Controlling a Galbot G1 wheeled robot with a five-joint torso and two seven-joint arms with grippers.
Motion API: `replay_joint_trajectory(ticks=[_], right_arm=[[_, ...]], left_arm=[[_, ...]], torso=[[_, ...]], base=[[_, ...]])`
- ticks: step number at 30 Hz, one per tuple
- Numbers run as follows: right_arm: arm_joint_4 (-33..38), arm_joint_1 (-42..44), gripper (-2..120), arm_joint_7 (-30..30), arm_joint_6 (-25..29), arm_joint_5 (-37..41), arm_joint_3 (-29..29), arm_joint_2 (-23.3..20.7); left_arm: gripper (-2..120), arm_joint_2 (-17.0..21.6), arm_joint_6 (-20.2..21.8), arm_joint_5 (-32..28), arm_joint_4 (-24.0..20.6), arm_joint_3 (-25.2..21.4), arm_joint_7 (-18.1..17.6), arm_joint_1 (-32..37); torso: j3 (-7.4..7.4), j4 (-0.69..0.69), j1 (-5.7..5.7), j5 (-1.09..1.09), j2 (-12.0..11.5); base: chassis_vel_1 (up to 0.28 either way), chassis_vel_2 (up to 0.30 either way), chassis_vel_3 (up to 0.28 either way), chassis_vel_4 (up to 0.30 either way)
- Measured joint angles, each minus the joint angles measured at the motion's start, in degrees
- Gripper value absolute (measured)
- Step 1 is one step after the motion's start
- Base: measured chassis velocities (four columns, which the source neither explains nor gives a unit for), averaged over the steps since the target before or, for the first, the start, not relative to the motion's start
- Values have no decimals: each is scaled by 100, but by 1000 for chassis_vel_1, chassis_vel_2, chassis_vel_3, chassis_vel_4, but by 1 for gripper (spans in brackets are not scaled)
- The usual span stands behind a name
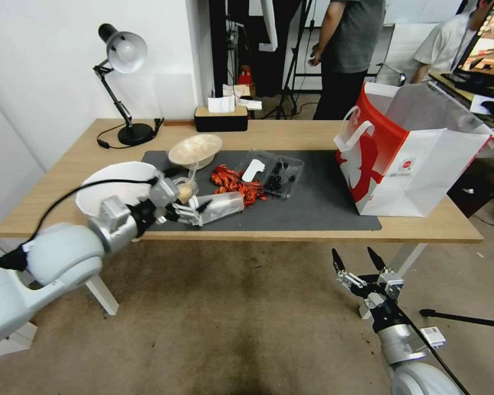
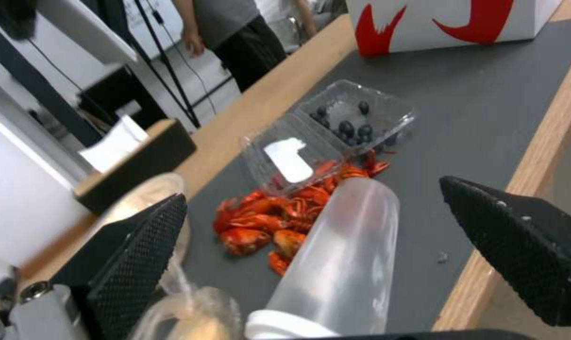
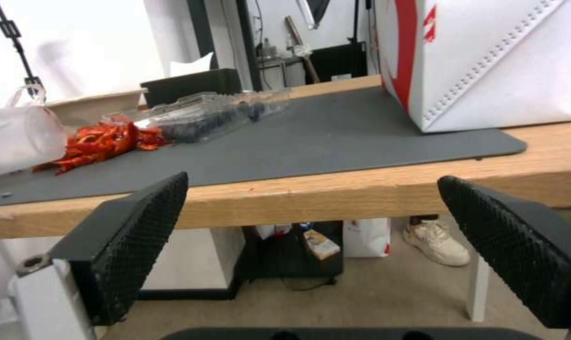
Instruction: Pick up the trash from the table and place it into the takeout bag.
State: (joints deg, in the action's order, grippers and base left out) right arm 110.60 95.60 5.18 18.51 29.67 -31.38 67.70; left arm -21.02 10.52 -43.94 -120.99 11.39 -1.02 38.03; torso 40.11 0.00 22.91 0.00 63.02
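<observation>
Jaws: left gripper [image 1: 195, 211] spread wide above and short of the clear plastic tumbler [image 1: 220, 206], not pinching it; right gripper [image 1: 359, 262] spread too, hanging low in front of the bench [image 1: 291, 134], nothing in it.
Tumbler: lying on its side at the near edge of the dark grey mat [image 1: 318, 203], right beside the red crayfish shells [image 1: 235, 184].
Bench stuff: beige bowl [image 1: 195, 149], open clamshell with dark berries [image 1: 274, 171], desk lamp [image 1: 122, 82], tissue box [image 1: 221, 116].
Takeout bag: [image 1: 409, 156] upright on the mat's right end, mouth open.
Room: white wall, brownish floor.
Writing: small red logo on the bag, too tiny to read.
Hard to see: small tub by the left wrist, mostly hidden.
</observation>
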Motion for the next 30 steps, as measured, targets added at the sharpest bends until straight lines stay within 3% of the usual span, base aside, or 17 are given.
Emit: replay_joint_trajectory(ticks=[8, 11, 13, 20, 30], right_arm=[[-19, 13, 100, -30, 12, 0, -53, -5], [-20, 11, 100, -35, 13, -2, -53, 11], [-21, 9, 100, -51, 15, -6, -53, 21], [-53, 28, 100, -76, 54, -6, -96, 23], [-77, 37, 100, -102, 98, 0, -118, 54]], left_arm=[[100, -288, 321, -316, 255, 732, 59, -974], [100, -329, 599, -319, 256, 1050, 98, -1291], [100, -445, 1048, -390, 225, 1284, 103, -1520], [100, -779, 1725, -466, 305, 1597, 88, -1984], [100, -1074, 2239, -253, 678, 2053, 65, -2409]], torso=[[0, -1, 1, 1, 1], [0, 0, 0, 2, 1], [0, 1, 0, 1, 1], [0, 0, 0, 2, 1], [0, 0, 0, 1, 0]], base=[[0, 0, 0, 0], [0, 0, 0, 0], [0, 0, 0, 0], [0, 0, 0, 0], [0, 0, 0, 0]])
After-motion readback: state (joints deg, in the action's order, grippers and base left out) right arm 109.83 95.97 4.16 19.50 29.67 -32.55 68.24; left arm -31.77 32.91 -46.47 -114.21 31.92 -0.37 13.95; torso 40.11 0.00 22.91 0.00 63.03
